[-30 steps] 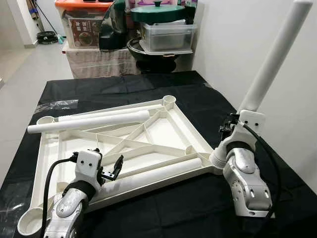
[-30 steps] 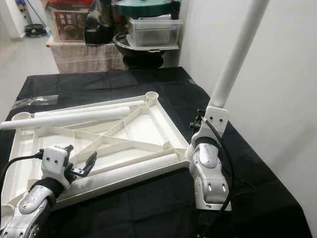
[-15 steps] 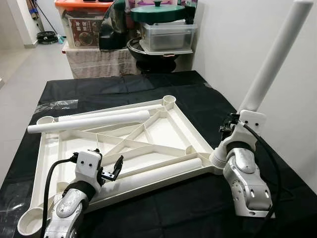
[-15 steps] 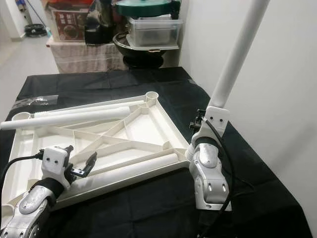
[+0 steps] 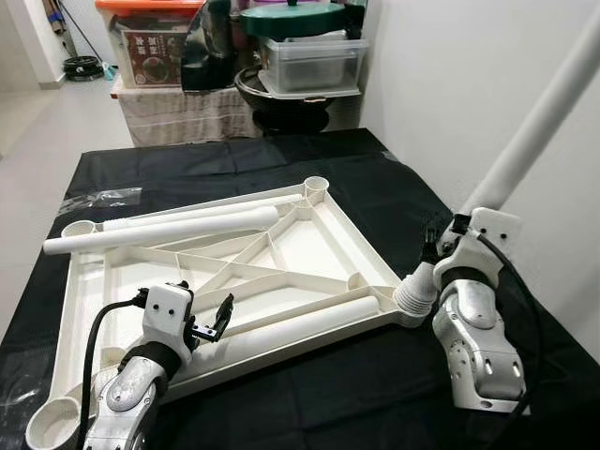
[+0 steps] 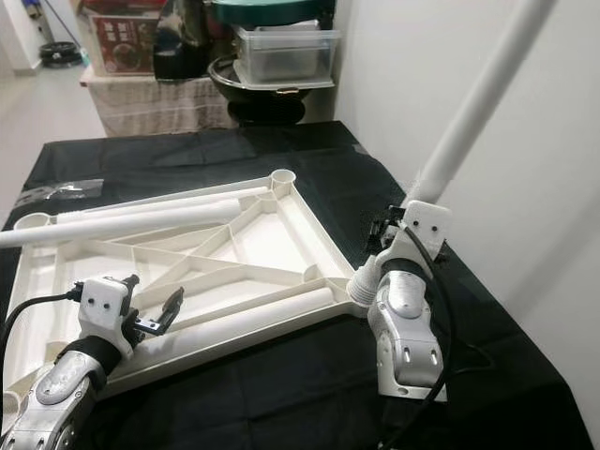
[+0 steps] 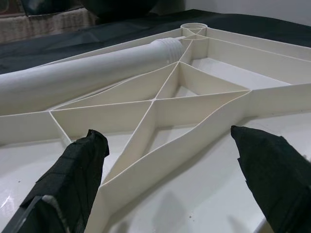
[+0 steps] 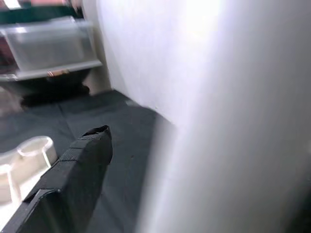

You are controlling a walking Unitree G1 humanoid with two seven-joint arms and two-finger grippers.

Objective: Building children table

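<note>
Right gripper point(image 5: 433, 246) tilted its leg point(image 5: 539, 124) rightward, top cut off, jaws open | left gripper point(image 5: 217, 317) jaws open, empty

I'm looking into a home here, a spare corner used for storage. Behind the black-draped table point(image 5: 281, 159) I see household clutter against the white wall point(image 5: 441, 84): a clear plastic bin point(image 5: 314, 64), an orange-lidded storage box point(image 5: 150, 47), a green pot lid point(image 5: 292, 17) and a fabric-covered stand point(image 5: 183, 117).
</note>
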